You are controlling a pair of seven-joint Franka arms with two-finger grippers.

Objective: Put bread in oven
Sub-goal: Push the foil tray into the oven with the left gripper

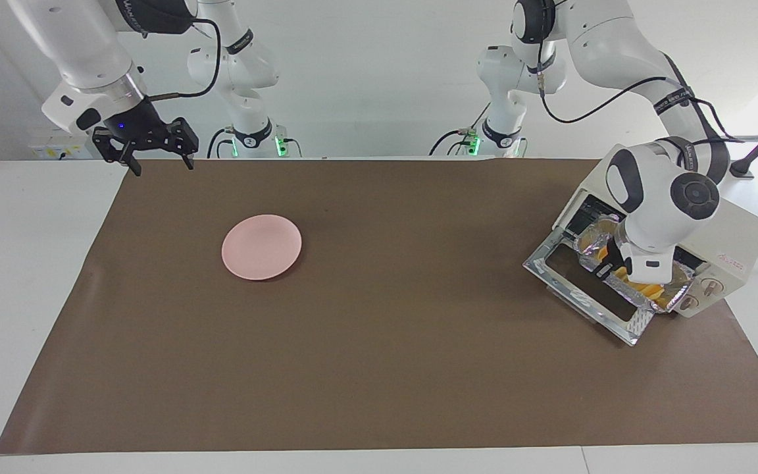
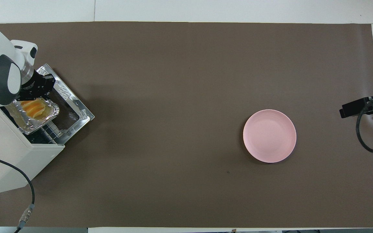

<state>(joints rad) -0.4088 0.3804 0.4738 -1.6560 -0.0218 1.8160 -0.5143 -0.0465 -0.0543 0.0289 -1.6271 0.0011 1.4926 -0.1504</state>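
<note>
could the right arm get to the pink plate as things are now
Probably yes. The right end effector hangs open above the table's edge at its own arm's end, and the pink plate lies bare on the brown mat with nothing on or beside it. The left end effector is shut at the oven.

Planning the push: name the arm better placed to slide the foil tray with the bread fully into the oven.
Left. The left gripper, jaws shut, is at the crinkled silver foil tray holding the yellow-orange bread at the cream-white toaster oven. The right gripper waits, open, at the other end.
</note>
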